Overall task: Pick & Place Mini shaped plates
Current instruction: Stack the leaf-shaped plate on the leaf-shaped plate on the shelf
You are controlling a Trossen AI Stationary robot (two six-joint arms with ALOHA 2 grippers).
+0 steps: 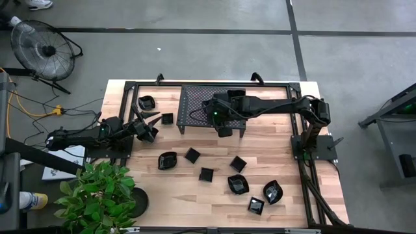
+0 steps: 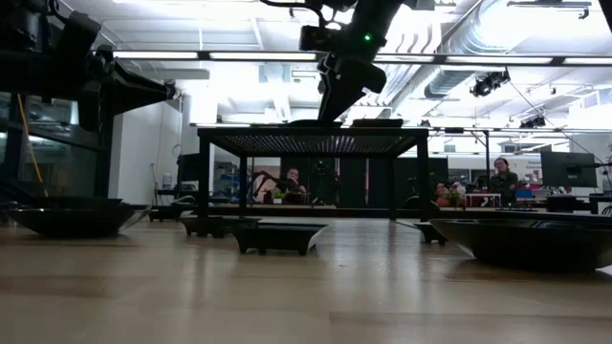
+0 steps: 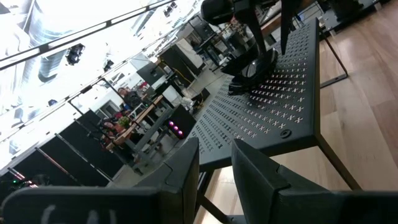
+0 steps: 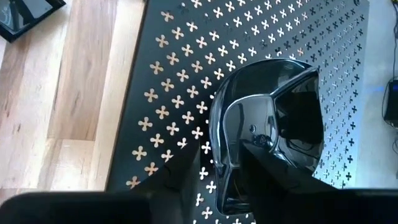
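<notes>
A glossy black mini plate [image 4: 267, 118] lies on the black perforated rack [image 1: 195, 107] and shows in the left wrist view too [image 3: 252, 71]. My right gripper [image 4: 224, 180] slants down over it from the table's right, open, one finger over the plate's hollow and the other outside its rim. Several more mini plates rest on the wooden table, among them a round one [image 1: 168, 160] and a square one [image 1: 206, 174]. My left gripper [image 3: 214, 177] waits level at the table's left [image 1: 146, 127], open with nothing between its fingers. My right gripper's fingers stand on either side of the near rim [image 4: 216, 155] of the plate, slanting down from above. Whether either finger touches the rim I cannot tell. The plate lies with its underside on the rack's top.
The rack stands on thin legs [image 2: 204, 182] at the table's far middle. Other mini plates sit at the far left [image 1: 147, 102] and near right [image 1: 272, 192]. A potted plant [image 1: 97, 195] stands at the near left corner. People sit in the room behind [image 2: 292, 180].
</notes>
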